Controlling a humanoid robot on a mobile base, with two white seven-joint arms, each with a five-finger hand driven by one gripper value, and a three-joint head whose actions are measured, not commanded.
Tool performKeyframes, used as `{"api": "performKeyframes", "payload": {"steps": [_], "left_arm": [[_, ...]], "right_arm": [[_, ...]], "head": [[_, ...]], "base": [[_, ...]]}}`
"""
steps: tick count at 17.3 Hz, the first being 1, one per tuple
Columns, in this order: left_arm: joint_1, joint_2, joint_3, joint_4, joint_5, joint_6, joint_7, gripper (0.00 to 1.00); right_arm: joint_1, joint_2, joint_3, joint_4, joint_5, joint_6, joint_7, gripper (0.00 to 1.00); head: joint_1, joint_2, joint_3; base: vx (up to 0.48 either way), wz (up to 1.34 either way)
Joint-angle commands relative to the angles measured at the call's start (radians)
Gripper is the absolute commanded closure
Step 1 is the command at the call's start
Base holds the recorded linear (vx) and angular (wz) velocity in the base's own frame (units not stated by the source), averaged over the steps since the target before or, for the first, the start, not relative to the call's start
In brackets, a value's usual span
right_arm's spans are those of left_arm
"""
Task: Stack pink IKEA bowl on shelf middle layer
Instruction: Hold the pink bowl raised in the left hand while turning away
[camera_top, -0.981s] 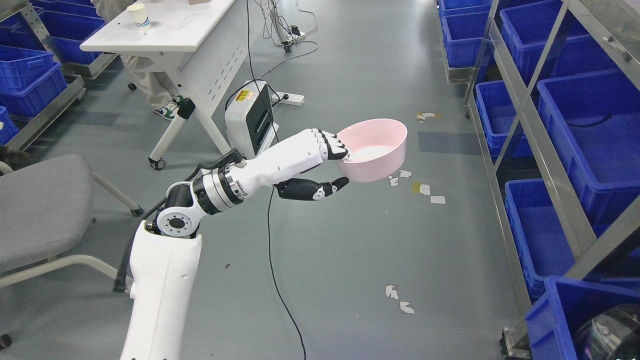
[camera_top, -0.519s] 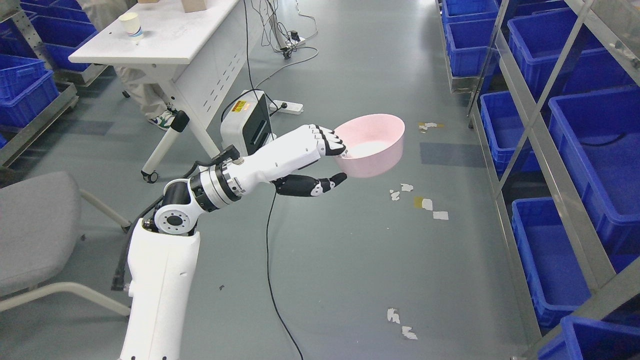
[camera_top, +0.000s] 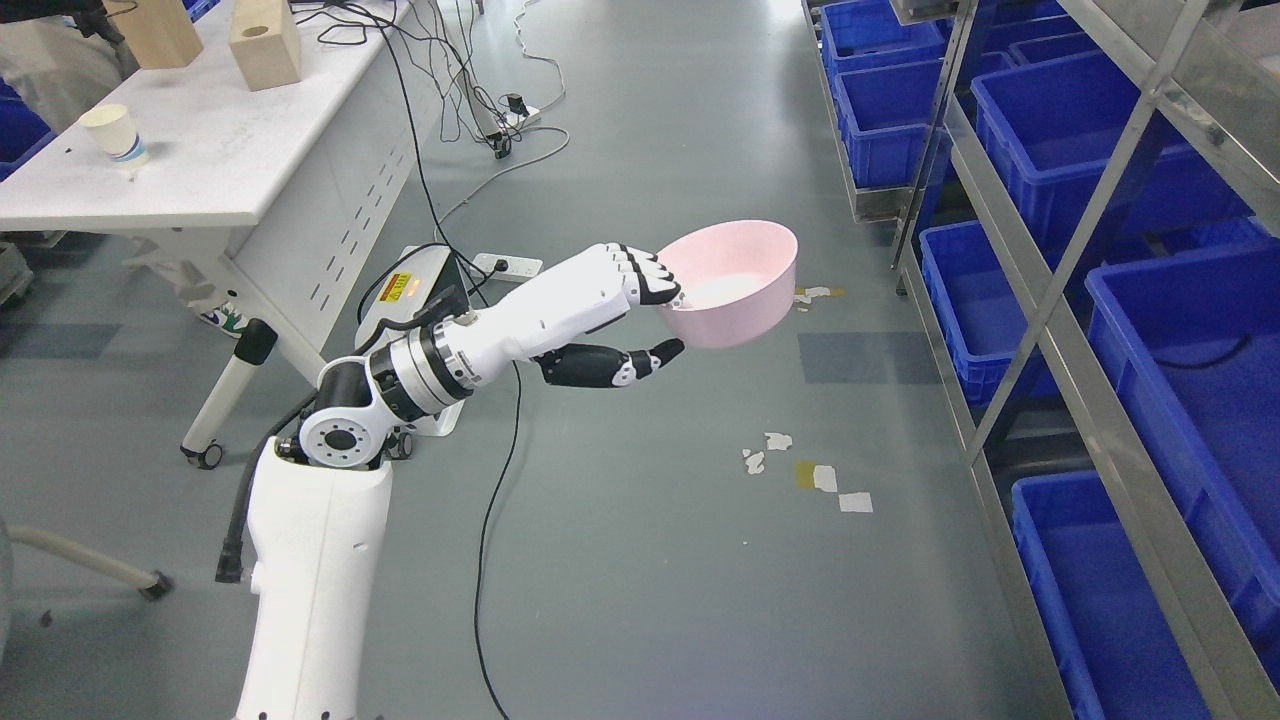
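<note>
- Meanwhile, shifted across the whole head view since a second ago, through camera motion: white surface (camera_top: 200, 170) further left and lower, paper cup (camera_top: 115, 135) and two wooden blocks (camera_top: 262, 42) now plainly on it, grey chair almost out of frame.
- Kept the same grip on the pink bowl (camera_top: 735, 285) as before.
- Looked pale pink, round and deep, smooth, mouth up and tilted slightly, empty inside.
- Hung in the air over the grey floor (camera_top: 650, 560), left of the shelf (camera_top: 1070, 330) with its blue bins (camera_top: 1050, 130).
- Reached forward and rightward from lower left, left robot hand (camera_top: 640, 310) clamped on the near rim: fingers (camera_top: 650, 280) curled over the edge, thumb extended beneath.
</note>
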Motion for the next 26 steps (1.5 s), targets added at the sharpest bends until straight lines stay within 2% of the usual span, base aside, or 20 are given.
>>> {"api": "performKeyframes", "payload": {"steps": [1,20,26], "left_arm": [[0.000,0.003,-0.008,-0.001,-0.001,0.000,0.001,0.95],[-0.120,0.017,0.024,-0.005,-0.004,0.000,0.001,0.95],[-0.146,0.006,-0.017,-0.001,-0.030,0.000,0.001,0.95]], "right_arm": [[0.023,-0.017,0.000,-0.017,0.000,0.001,-0.006,0.00],[0.023,-0.017,0.000,-0.017,0.000,0.001,-0.006,0.00],[0.023,-0.017,0.000,-0.017,0.000,0.001,-0.006,0.00]], "head": [[0.0000,0.000,0.000],[0.0000,0.000,0.000],[0.0000,0.000,0.000]], "base": [[0.410,-0.08],[0.342,0.07],[0.213,-0.12]]}}
